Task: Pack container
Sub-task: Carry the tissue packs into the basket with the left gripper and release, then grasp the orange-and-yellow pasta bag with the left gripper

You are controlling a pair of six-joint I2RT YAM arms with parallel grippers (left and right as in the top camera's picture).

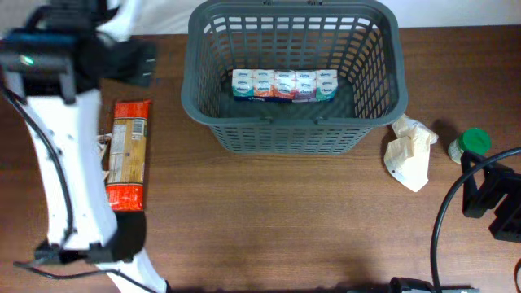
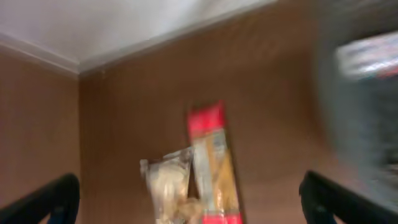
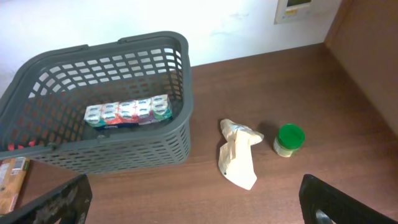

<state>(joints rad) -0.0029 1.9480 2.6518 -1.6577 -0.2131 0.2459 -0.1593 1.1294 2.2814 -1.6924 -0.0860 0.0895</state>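
The large dark grey lattice-sided plastic basket is sitting at twelve o'clock, carrying one row of tissue packs and leaving room for more. The left gripper, fingers spread wide and empty, is hovering over the long orange-red packet at nine o'clock, probably lining up a grasp. The right gripper, also wide and empty, is facing the crumpled cream bag and green-lidded jar at three o'clock.
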